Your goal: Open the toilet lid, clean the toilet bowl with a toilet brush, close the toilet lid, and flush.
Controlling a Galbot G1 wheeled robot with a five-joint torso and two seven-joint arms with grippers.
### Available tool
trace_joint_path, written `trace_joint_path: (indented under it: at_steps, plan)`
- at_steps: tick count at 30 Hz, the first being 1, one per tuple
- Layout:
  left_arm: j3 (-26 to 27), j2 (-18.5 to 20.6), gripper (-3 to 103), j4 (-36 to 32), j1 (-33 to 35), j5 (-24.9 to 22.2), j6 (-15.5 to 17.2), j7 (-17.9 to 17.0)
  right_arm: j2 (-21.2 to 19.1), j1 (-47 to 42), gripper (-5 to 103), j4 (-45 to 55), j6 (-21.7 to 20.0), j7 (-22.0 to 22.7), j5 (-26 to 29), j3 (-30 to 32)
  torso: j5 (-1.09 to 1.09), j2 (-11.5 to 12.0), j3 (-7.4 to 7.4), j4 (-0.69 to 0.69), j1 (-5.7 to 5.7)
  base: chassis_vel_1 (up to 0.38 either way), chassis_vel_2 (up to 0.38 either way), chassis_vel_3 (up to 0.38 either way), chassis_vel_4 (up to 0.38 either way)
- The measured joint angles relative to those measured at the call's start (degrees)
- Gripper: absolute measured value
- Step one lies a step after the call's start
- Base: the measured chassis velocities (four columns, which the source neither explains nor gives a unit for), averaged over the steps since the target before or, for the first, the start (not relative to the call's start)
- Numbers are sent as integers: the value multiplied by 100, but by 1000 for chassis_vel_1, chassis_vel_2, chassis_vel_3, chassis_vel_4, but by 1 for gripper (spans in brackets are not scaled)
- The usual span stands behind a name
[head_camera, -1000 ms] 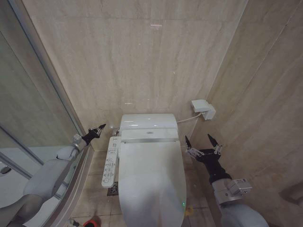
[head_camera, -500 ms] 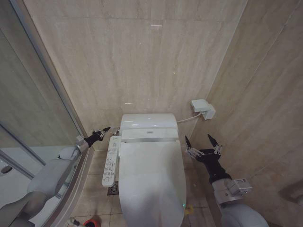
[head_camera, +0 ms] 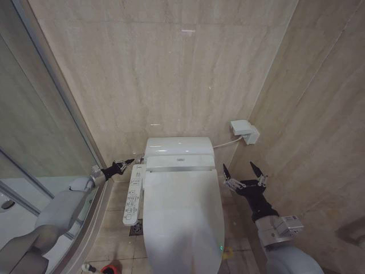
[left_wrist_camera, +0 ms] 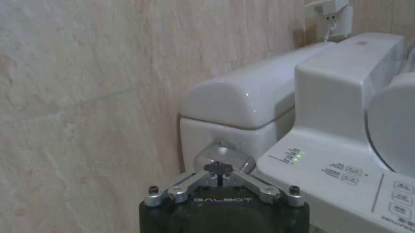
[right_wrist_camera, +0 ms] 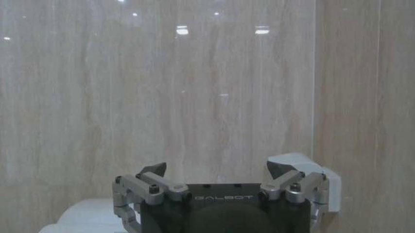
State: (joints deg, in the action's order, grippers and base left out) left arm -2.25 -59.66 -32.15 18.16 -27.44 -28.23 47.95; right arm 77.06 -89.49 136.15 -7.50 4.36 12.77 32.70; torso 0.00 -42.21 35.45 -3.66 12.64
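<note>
Left claw (head_camera: pixel 130 162) pinched beside closed toilet lid (head_camera: pixel 181 217)

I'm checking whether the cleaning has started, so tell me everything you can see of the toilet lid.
The toilet lid is a large, smooth, glossy white oval cover that looks like plastic. It is shut, lying flat over the toilet, with its hinge end under the tank at the back wall. The control panel lies alongside it on the robot's left. Nothing touches it: the left gripper, jaws shut, points at the tank's side; the right gripper hovers open beside the toilet.
</note>
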Motion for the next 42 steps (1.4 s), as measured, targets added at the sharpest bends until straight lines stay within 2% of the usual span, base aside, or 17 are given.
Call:
trace_joint_path:
  at_steps: [15, 23, 27, 29, 32, 42]
  plan:
    - [63, -189, 0, 260, -52, 144, -20, 195, 0, 0, 100, 0, 0, 0, 0, 0, 0, 0, 0, -1, 0, 0, 0, 0, 0]
    - [82, -326, 0, 612, -225, 148, -62, 272, 0, 0, 100, 0, 0, 0, 0, 0, 1, 0, 0, 5, 0, 0, 0, 0, 0]
    - [82, -483, 0, 727, -306, 145, -98, 332, 0, 0, 100, 0, 0, 0, 0, 0, 0, -1, -1, -3, 0, 0, 0, 0, 0]
    - [108, -577, 0, 796, -328, 142, -106, 339, 0, -1, 100, 0, 0, 0, 0, 0, 6, -1, -1, 6, 0, 0, 0, 0, 0]
    - [113, -627, 0, 816, -329, 141, -106, 338, 0, 0, 100, 0, 0, 0, 0, 0, 3, -1, -1, 7, 0, 0, 0, 0, 0]
    - [214, -725, 0, 894, -194, 229, -105, 261, 0, 0, 100, 0, 0, 0, 0, 0, 2, 0, -1, -1, 1, 0, 0, 0, 0]
